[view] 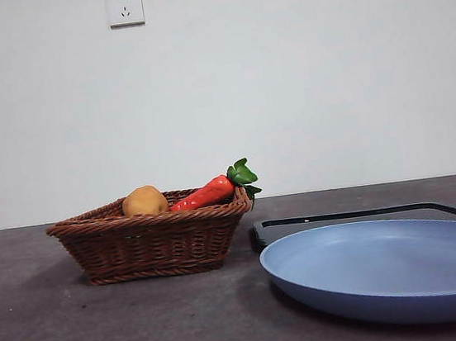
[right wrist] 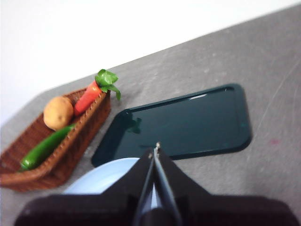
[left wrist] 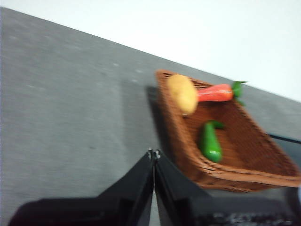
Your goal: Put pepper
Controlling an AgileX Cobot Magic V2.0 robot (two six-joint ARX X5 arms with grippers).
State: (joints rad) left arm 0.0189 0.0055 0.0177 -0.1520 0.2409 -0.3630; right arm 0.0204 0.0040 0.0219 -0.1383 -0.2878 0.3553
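Three vegetables lie in the wicker basket [left wrist: 263, 160]: the green pepper [left wrist: 209, 141] on its floor, a potato [left wrist: 182, 93] and a carrot [left wrist: 214, 92] against one rim. Both the left gripper [left wrist: 154, 153] and right gripper [right wrist: 156, 149] hang clenched and empty above the table [left wrist: 70, 108], so the pickup looks not yet begun. Next, one arm must spread its fingers and reach into the basket for the pepper; the blue plate [right wrist: 106, 176] or dark tray [right wrist: 188, 122] seems the likely target.

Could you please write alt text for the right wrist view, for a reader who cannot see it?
A green pepper lies in a brown wicker basket with a potato and a carrot leaning on its rim. Beside the basket, a dark tray lies on the grey table, and the right claw, shut, is over a blue plate.
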